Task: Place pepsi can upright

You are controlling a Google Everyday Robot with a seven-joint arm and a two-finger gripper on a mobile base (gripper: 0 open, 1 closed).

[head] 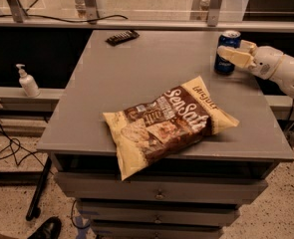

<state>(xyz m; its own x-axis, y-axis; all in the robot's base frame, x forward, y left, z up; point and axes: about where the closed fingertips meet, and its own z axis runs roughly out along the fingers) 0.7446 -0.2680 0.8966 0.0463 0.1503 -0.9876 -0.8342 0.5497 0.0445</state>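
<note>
1. Upright at far right corner of grey metal table (136,83): small blue metal pepsi can (224,66).
2. Open at it from the right: cream two-finger gripper (232,50).
3. Flat near front edge: brown-and-cream chip bag (169,123).

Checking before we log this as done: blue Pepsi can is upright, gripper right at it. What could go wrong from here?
1. The gripper is right up against the small blue metal pepsi can, which stands upright; a sideways pull-away could tip or drag it.
2. The can is near the right rim of the grey table, so a nudge might send it off.
3. The brown-and-cream chip bag overhangs the front edge; a base bump could drop it.
</note>
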